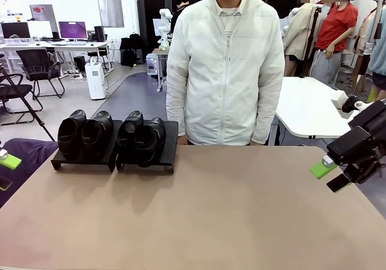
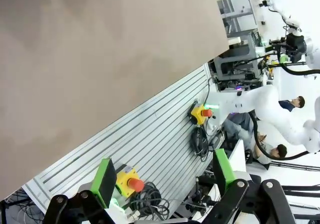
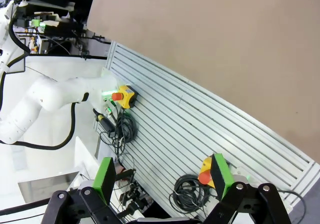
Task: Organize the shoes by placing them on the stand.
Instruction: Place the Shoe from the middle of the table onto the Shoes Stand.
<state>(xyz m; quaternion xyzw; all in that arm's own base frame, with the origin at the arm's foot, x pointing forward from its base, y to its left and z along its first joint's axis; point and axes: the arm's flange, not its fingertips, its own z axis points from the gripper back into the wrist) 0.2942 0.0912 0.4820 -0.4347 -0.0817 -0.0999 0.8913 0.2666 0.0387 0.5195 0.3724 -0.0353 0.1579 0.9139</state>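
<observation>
Task looking complete: all four shoes (image 1: 111, 136) sitting in pairs on the stand (image 1: 114, 155) at the far left of the desk (image 1: 199, 216), nothing left to place. Stand lying just ahead of the left tool (image 1: 5, 161), well apart from the right tool (image 1: 330, 175). Both tools hanging off the desk's side edges, jaws spread wide, holding nothing.
</observation>
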